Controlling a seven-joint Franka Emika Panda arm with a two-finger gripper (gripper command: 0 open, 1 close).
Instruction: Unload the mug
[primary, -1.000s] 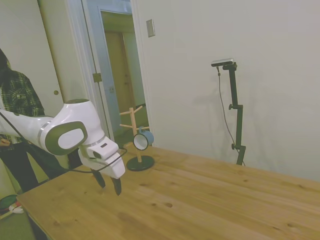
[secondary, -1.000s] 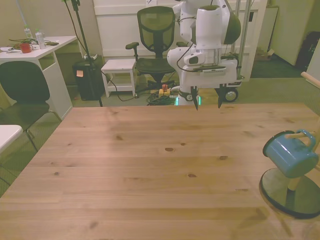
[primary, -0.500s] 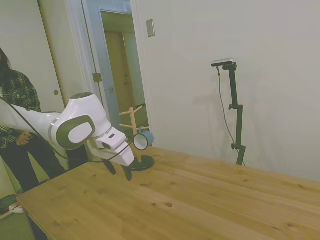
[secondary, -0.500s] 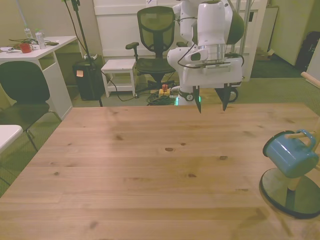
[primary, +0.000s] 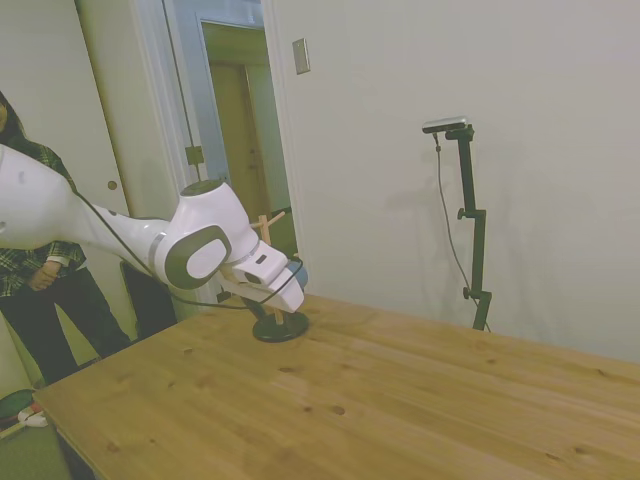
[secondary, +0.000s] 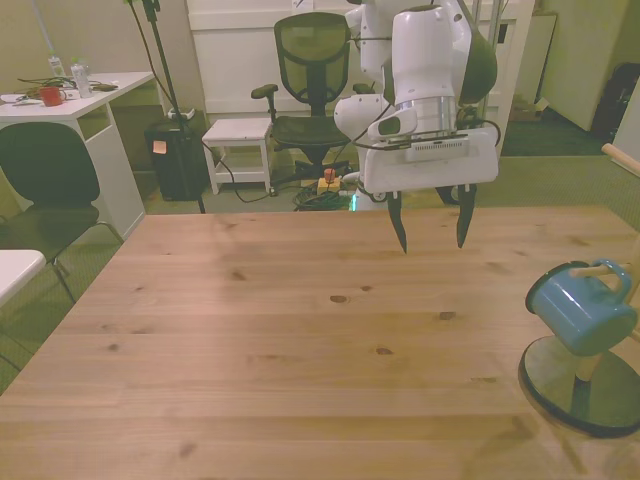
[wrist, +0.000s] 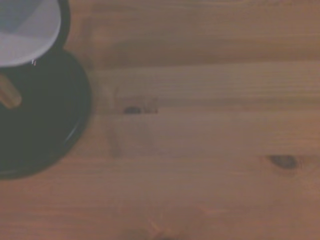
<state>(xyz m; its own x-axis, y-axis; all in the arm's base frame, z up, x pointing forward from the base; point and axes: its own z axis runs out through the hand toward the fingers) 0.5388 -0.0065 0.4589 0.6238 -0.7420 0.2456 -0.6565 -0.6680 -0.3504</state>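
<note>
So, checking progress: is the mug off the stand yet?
No. The mug hangs tipped on the stand; the open gripper is apart from it.

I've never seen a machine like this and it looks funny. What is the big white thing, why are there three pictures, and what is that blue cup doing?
The big white thing is a robot arm. At its end is a gripper, like a hand with two dark fingers. They are spread open and hold nothing.

The three pictures show the same moment. One camera stands beside the table, one looks across it at the robot, and one sits on the robot's wrist, looking down from very close, so it is blurry.

On the wooden table stands a peg stand with a dark round base. A light-blue mug hangs on one of its pegs by the handle. The robot's job is to take that mug off. It isn't touching it yet. A person stands off to the side.
</note>
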